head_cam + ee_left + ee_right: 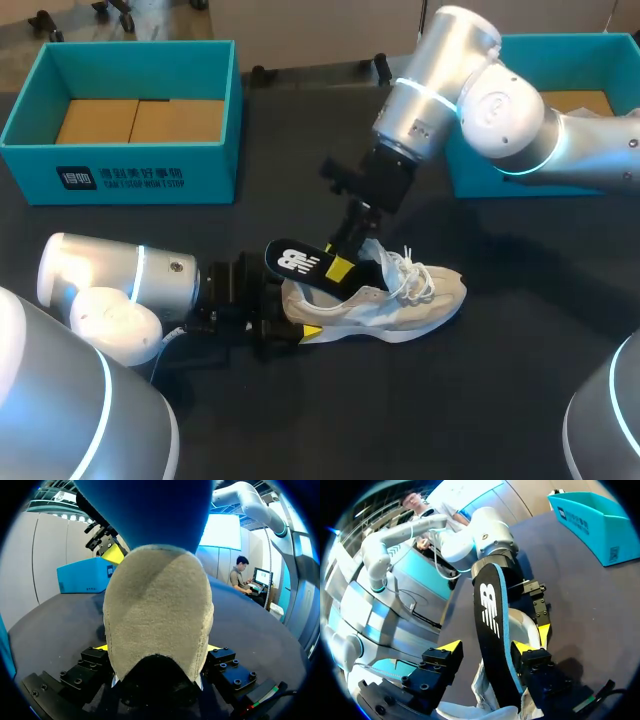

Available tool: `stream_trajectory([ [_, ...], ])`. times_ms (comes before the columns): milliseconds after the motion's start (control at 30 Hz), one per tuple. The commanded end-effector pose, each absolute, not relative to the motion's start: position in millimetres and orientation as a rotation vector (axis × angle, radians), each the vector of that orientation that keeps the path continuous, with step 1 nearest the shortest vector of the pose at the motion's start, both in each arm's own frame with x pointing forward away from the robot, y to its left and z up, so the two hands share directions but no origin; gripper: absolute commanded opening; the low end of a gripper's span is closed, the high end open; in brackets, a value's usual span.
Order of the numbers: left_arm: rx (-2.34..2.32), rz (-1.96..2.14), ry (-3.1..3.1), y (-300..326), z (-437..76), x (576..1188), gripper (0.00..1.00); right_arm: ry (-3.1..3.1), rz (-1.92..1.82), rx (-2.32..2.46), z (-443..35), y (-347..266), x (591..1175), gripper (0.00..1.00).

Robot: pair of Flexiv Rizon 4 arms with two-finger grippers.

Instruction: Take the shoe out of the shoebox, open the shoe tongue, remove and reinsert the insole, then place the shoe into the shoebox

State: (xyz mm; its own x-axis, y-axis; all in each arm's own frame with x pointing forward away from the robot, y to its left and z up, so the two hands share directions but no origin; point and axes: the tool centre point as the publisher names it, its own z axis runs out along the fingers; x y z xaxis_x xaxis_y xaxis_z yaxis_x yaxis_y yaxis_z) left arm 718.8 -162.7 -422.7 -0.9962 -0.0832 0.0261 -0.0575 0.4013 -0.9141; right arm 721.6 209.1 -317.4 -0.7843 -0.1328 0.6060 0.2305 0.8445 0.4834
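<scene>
A beige-and-white shoe [400, 300] lies on its sole on the dark table, toe to the right. A black insole [300, 262] with a white logo sticks up out of its heel opening. My left gripper [287, 320] is shut on the shoe's heel [157, 620], one yellow tip at each side. My right gripper [485, 647] comes down from above, open, with the insole [492, 630] between its fingers. One fingertip [521, 647] touches the insole's edge; the other [449, 646] stands apart from it.
A teal shoebox [120, 165] with cardboard inside stands at the back left. A second teal box [500, 185] is at the back right, partly behind my right arm. Bare dark tabletop [420, 400] lies in front of the shoe.
</scene>
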Motion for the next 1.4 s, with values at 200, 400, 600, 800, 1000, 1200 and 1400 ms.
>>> stream_trajectory([
  [200, -0.130, -1.697, 2.614, -164, -423, 719, 0.00, -2.340, -0.738, -0.045, -325, 218, 725, 0.48],
  [400, -0.130, -1.697, 2.614, -164, -423, 719, 0.00, -2.318, -0.737, -0.020, -330, 219, 725, 0.45],
  [600, -0.130, -1.697, 2.614, -164, -423, 719, 0.00, -2.298, -0.719, 0.025, -328, 223, 726, 0.37],
  [800, -0.130, -1.697, 2.614, -164, -423, 719, 0.00, -2.275, -0.710, 0.038, -331, 225, 727, 0.00],
  [1000, -0.130, -1.697, 2.614, -164, -423, 719, 0.00, -2.279, -0.699, 0.056, -326, 226, 731, 0.00],
  [1200, -0.130, -1.697, 2.614, -164, -423, 719, 0.00, -2.351, -0.806, 0.048, -307, 227, 737, 0.00],
  [1400, -0.130, -1.697, 2.614, -164, -423, 719, 0.00, -2.388, -0.961, 0.007, -295, 233, 745, 0.00],
])
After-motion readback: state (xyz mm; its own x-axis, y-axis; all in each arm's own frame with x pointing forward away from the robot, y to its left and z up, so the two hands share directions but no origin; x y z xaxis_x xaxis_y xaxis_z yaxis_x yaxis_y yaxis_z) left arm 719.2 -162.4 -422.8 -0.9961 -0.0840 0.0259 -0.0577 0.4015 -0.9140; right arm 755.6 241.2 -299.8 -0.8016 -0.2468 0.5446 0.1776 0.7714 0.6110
